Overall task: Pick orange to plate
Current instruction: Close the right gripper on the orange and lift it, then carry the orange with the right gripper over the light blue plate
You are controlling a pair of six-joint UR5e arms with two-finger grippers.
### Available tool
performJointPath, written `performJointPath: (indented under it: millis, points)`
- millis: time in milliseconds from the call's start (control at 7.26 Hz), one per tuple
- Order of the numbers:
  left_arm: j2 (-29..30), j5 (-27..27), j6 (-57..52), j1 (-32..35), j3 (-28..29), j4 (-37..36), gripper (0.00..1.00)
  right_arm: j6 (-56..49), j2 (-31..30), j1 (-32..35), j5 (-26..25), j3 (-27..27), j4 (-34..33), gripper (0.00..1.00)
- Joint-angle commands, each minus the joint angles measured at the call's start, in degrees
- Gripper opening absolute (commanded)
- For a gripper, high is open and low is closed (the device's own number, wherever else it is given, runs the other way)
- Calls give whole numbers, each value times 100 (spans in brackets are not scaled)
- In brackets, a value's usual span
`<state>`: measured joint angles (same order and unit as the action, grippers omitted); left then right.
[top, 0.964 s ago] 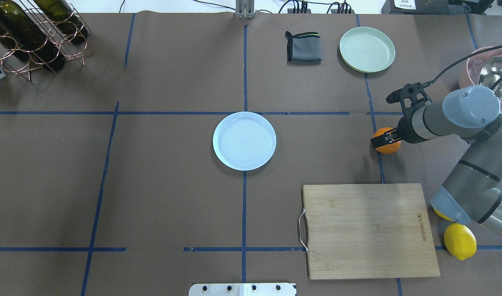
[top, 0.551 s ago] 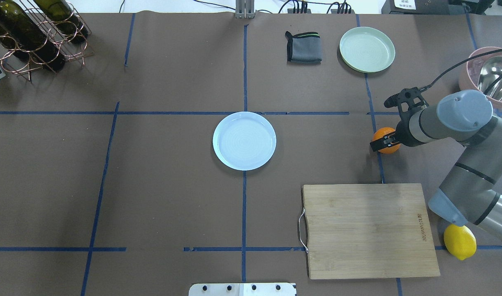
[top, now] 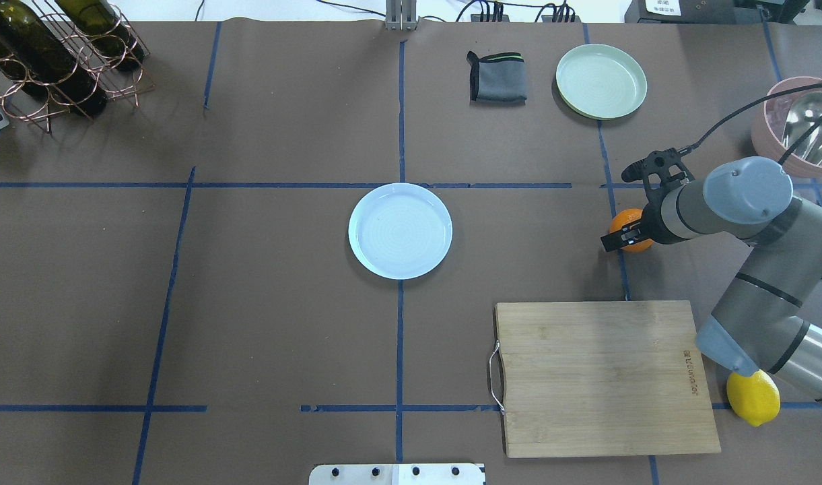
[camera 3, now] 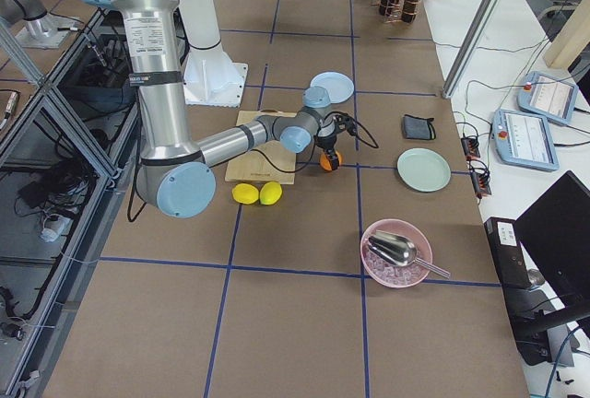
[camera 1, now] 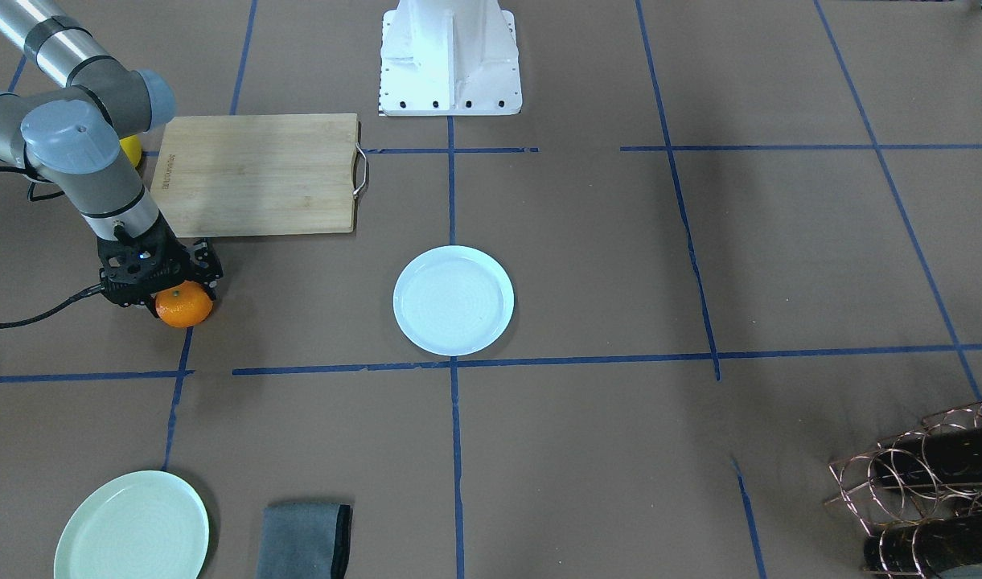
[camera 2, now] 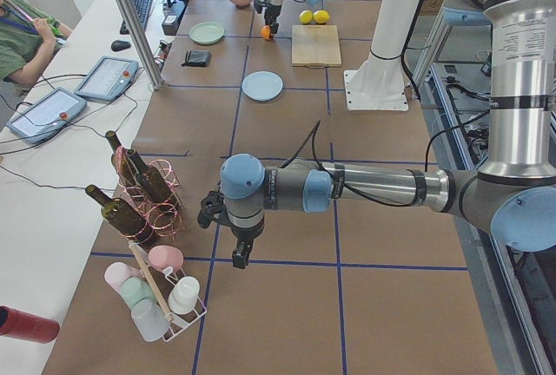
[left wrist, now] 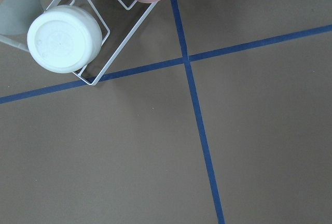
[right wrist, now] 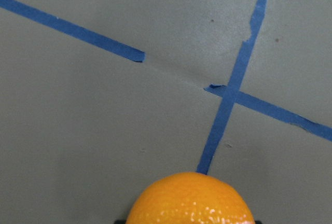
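Orange (camera 1: pixel 183 305) sits on the brown table cover, right on a blue tape line in the front-facing view. The right gripper (camera 1: pixel 167 289) is down over it with black fingers on either side. It's squeezing the fruit, not just straddling it. The plate (camera 1: pixel 454 300) lies well apart, at the table's middle.

Overhead: one black finger crosses the orange's edge, and the cutting board (top: pixel 602 377) lies near, between orange and lemon (top: pixel 752 399).

Left side view: the left gripper (camera 2: pixel 241 253) hangs over the table beside the wine rack (camera 2: pixel 143 193), at the far end from the orange. Open or closed, can't tell.

Left wrist cam: a tape cross (left wrist: pixel 185 59) and a white cup (left wrist: pixel 64 38) in a wire rack.

Right wrist cam: the orange's dimpled top sits at the bottom edge, with tape lines crossing beyond it. No fingers in shot.
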<state>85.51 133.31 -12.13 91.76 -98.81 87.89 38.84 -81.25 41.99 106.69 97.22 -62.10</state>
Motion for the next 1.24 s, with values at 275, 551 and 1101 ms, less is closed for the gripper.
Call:
performJointPath:
  millis: [275,551,1101]
  points:
    - [9,-33,0,0,-42,0,100,901,1386,-207,-138,122,-1034,5]
    - [0,-33,0,0,-95,-17,100,1518,2399,-769,-595,17,-2082,10]
    - [0,-33,-9,0,-104,-17,100,2636,3861,-1596,-1483,-1448,-2262,12]
